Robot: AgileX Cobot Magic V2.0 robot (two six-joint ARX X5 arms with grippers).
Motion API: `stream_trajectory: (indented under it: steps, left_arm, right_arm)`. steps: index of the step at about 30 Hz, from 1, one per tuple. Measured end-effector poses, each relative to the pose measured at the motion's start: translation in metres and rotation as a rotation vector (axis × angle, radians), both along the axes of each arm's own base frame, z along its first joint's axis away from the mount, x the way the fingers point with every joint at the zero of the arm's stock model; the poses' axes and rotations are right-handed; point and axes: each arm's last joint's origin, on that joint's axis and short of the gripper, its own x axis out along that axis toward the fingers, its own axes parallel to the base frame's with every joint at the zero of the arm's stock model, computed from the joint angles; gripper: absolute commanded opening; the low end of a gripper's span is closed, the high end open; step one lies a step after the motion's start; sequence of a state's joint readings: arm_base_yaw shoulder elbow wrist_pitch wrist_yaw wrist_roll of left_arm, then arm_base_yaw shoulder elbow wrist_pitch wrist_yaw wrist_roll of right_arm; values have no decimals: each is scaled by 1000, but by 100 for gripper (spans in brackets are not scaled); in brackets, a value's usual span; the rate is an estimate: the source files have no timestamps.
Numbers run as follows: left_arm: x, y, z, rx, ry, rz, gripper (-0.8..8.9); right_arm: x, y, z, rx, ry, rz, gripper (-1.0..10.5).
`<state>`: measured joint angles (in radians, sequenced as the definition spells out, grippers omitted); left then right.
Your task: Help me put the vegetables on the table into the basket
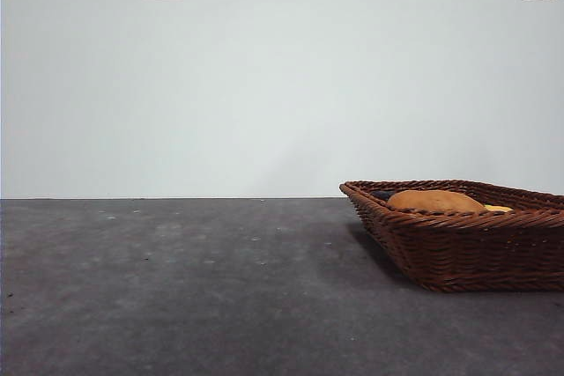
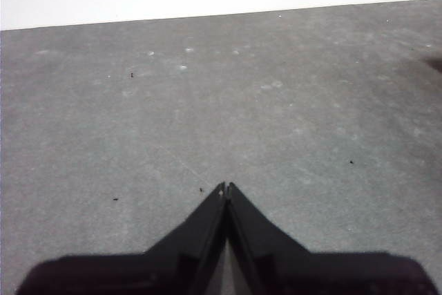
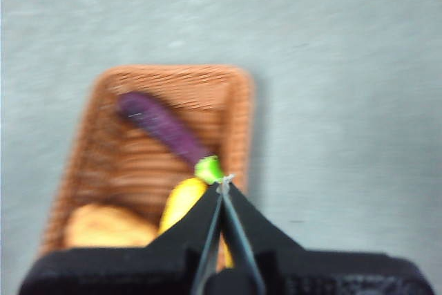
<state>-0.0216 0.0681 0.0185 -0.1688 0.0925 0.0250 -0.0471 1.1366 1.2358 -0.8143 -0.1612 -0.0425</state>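
Looking down from above the basket [image 3: 162, 164], I find all three vegetables already lying inside it: the eggplant [image 3: 162, 129] slantwise across the weave, the yellow vegetable [image 3: 181, 202] just beside its green stem, and the potato [image 3: 107, 226] near one end. By my judgement the job looks done. Should any need shifting, I'd take the potato across its middle, as it seems firm and fairly heavy; the eggplant looks smooth and probably slippery, so its thicker body is the better hold. My right claw [image 3: 224, 186] hangs empty over the basket, jaws pressed together. My left claw [image 2: 226, 188] is likewise closed on nothing, above bare desk [image 2: 290, 101]. From the front, the potato [image 1: 436, 201] crests the braided rim.
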Motion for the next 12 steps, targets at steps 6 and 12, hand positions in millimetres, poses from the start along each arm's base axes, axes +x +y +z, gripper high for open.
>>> stream_trajectory:
  steps: [6,12]
  left_arm:
    - [0,0,0,0,3,0,-3]
    - [0,0,0,0,3,0,-4]
  right_arm:
    - [-87,4,30,-28,-278,-16,1]
    - [-127,5,-46,0,-453,-37,2]
